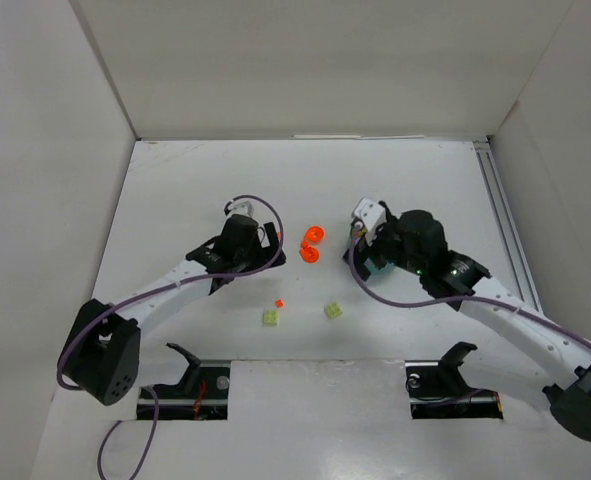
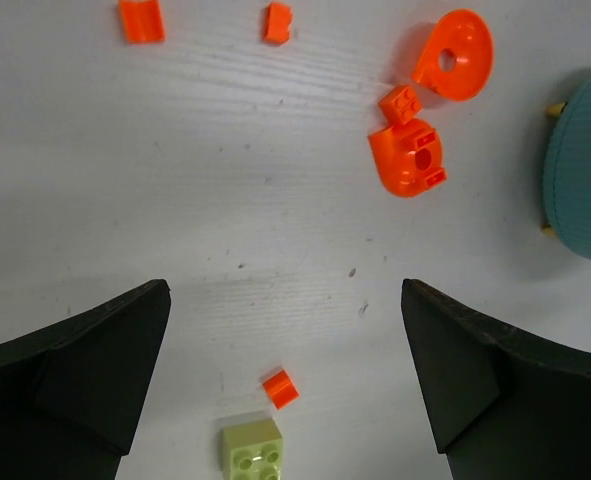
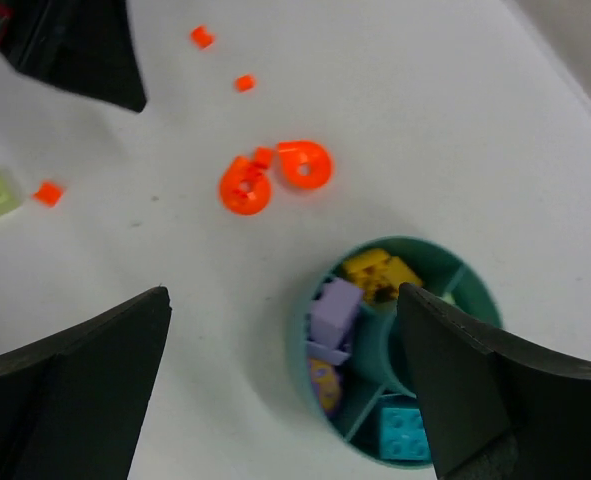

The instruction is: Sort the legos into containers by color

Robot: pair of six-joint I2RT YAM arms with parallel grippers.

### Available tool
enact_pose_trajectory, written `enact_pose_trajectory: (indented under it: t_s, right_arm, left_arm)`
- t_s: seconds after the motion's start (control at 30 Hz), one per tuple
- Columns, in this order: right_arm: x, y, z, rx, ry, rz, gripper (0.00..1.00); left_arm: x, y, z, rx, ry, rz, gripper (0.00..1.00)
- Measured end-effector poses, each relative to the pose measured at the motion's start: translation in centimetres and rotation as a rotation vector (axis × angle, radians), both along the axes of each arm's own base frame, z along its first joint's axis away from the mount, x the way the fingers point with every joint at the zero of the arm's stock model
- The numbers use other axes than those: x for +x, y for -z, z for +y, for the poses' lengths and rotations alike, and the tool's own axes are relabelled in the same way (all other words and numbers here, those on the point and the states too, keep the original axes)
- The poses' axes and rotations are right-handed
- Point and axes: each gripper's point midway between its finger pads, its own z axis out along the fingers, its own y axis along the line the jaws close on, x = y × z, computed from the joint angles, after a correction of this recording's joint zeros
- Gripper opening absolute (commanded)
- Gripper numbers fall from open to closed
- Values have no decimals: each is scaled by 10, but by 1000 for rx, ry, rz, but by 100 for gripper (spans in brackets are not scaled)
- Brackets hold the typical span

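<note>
Left gripper: jaws wide apart, nothing between them; hangs over the table.
Right gripper: jaws apart too, empty; poised above the dish, which holds yellow, purple and blue legos in separate compartments (its right part is hidden behind a finger).

Loose on the table: left green brick; right green brick; orange bit; orange rounds between the two grippers, dish to their right.

Key relation: in the left wrist view the left green brick sits at the near edge, roughly centred between the fingers; the orange bit lies just far of it, not touching; so the brick is on the near side of the left gripper. It looks square, so there is no long axis to line up with.

Judgement: the left arm is nearer this brick; the pick calls for drawing back toward the near side, then descending; risk of catching the orange bit alongside.
</note>
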Motion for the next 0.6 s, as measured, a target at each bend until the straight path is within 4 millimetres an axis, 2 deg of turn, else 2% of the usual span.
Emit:
enact_pose_trajectory:
  t_s: [0.1, 0.17, 0.27, 0.3, 0.33, 0.43, 0.6]
  right_arm:
    - [-31, 27, 32, -57, -88, 70, 100]
    - [-49, 52, 46, -112, -119, 127, 100]
    - [-68, 93, 56, -194, -134, 211, 100]
    - [-70, 99, 56, -201, -124, 227, 100]
    - [-77, 118, 55, -242, -128, 267, 100]
    - [-80, 143, 51, -288, -84, 323, 98]
    - [-76, 162, 53, -306, -26, 358, 94]
  left_arm:
    - [-14, 5, 10, -16, -40, 17, 100]
    - [-24, 7, 17, -33, -65, 16, 100]
    - [-37, 10, 26, -55, -100, 12, 100]
    - [-41, 11, 29, -60, -111, 13, 100]
    - [-44, 11, 31, -66, -119, 12, 100]
    - [-46, 9, 34, -78, -135, 7, 100]
    - [-46, 9, 37, -72, -152, 7, 100]
